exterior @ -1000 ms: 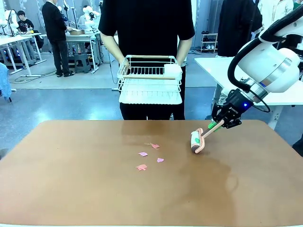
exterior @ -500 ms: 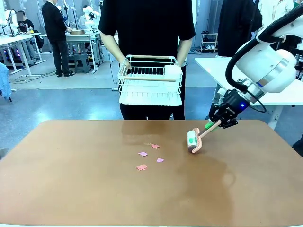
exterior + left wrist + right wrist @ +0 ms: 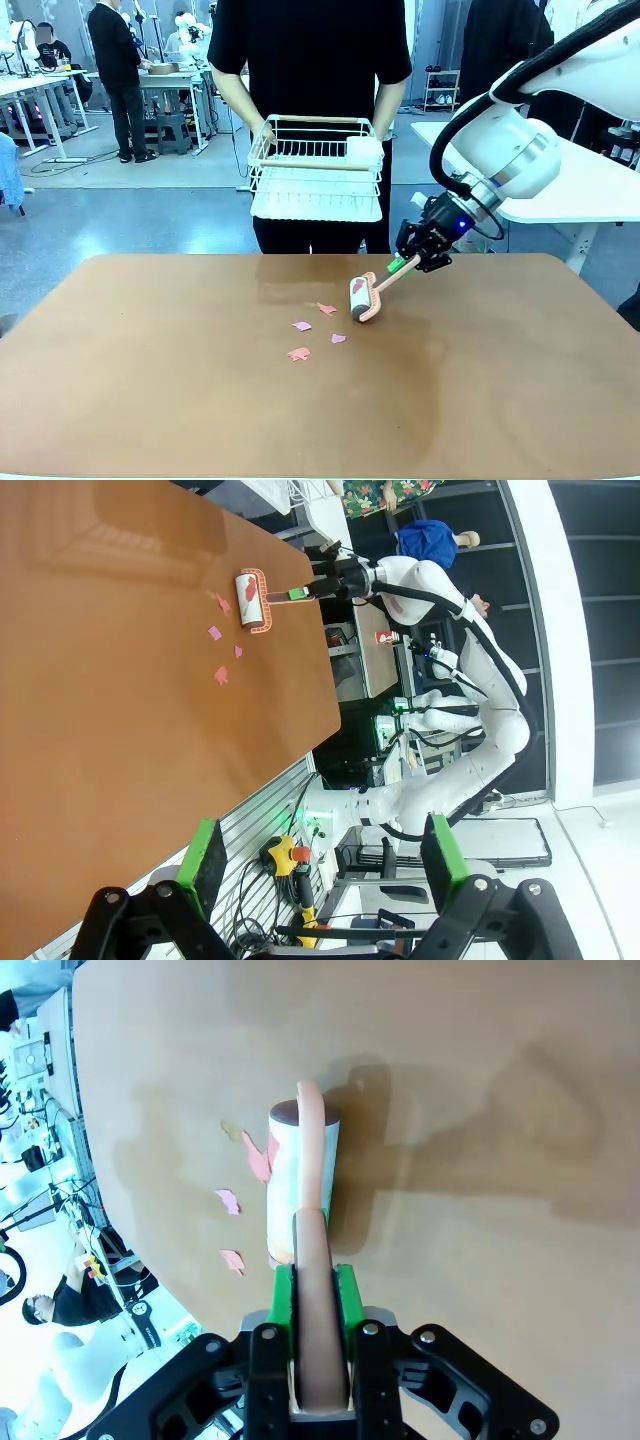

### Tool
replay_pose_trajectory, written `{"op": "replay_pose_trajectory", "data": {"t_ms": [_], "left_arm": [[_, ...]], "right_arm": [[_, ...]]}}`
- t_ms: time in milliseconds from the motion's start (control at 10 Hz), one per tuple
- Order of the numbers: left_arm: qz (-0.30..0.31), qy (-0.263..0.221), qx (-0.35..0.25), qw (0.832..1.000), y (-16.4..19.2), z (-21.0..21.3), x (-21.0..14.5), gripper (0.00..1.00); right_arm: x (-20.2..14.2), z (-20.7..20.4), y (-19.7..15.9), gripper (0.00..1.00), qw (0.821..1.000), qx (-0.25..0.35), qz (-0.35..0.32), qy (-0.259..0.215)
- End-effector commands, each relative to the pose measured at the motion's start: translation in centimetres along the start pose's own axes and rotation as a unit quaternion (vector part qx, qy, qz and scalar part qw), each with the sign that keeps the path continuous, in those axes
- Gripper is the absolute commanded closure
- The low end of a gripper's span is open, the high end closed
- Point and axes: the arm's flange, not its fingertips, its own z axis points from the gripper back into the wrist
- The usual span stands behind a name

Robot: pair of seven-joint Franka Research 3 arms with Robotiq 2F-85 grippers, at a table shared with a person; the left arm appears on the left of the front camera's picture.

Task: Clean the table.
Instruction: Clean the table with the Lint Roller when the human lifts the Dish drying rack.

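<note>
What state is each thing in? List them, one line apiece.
lint roller: held by its handle, roll down on the table beside the scraps.
right gripper: shut on the lint roller.
left gripper: open, holding nothing.
paper scraps: some loose on the table, some stuck to the roller.
wire rack: held up by the person, off the table.
table: littered with scraps.

The front camera is sitting at the near edge, looking across the terracotta table [image 3: 150,400] toward a person [image 3: 310,60] standing at the far edge. The left wrist camera is hanging well back from the table, rolled sideways, looking out between the fingers of the left gripper [image 3: 322,858] at the tabletop and the distant right arm [image 3: 420,580]. The right wrist camera is hovering close above the tabletop, looking down along the lint roller [image 3: 300,1185]. All three views are sharing the lint roller and the pink paper scraps [image 3: 300,353] near it.
</note>
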Motion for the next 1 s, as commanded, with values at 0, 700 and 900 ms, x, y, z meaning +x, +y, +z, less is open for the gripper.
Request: {"op": "replay_pose_trajectory", "data": {"t_ms": [0,700,900], "left_arm": [[-0.011,-0.002,-0.01,1.0,0.1,0.3,-0.1,0.0],[-0.011,-0.002,-0.01,1.0,0.1,0.3,-0.1,0.0],[-0.011,-0.002,-0.01,1.0,0.1,0.3,-0.1,0.0]], "right_arm": [[0.2,-3.9,-0.6,0.79,0.999,-0.022,0.005,0.046],[0.9,-14.9,4.8,0.79,0.993,-0.023,0.027,0.117],[0.7,-16.9,6.4,0.79,0.993,-0.016,0.038,0.107]]}}
